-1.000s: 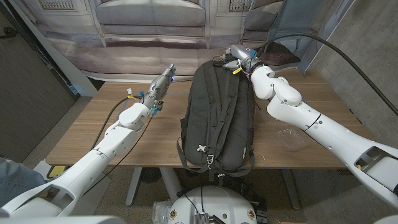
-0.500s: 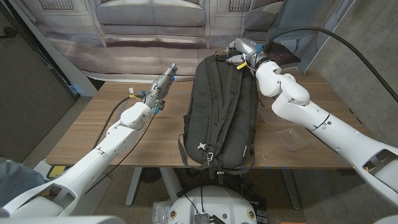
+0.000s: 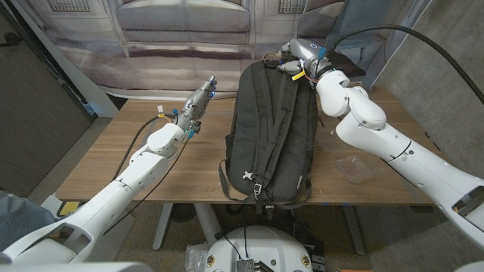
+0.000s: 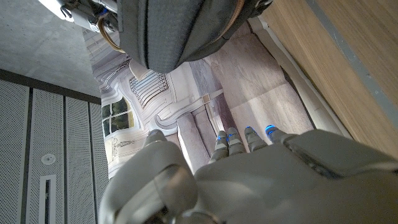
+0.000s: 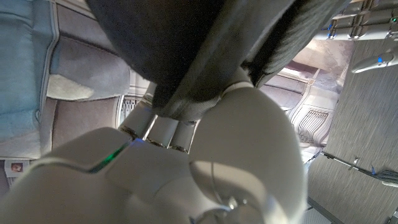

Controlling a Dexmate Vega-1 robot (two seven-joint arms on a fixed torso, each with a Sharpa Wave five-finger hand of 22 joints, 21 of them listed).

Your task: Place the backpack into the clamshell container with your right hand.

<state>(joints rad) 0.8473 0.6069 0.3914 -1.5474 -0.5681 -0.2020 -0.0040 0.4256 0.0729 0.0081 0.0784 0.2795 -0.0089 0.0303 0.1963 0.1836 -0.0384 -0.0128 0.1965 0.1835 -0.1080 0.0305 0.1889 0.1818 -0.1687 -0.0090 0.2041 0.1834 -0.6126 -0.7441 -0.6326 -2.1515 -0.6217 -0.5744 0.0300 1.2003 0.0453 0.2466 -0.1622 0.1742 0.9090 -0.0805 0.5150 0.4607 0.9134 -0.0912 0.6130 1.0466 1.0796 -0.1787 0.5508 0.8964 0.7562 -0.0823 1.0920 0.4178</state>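
I am looking down on the wooden bench, and the black backpack is held at a tilt over its middle, straps facing up, its lower end hanging just over the bench's near edge and its top end lifted well off the bench. My right hand is sitting at the backpack's top end, fingers wrapped into the fabric there; in the right wrist view dark cloth is bunching over the knuckles, so I am reading this as a grip on the backpack, though the fingertips themselves are hidden. My left hand is hovering to the backpack's left, apart from it, fingers stretched out straight and close together, holding nothing. The clear clamshell container is resting on the bench to the backpack's right, near but not touching it, faint against the wood.
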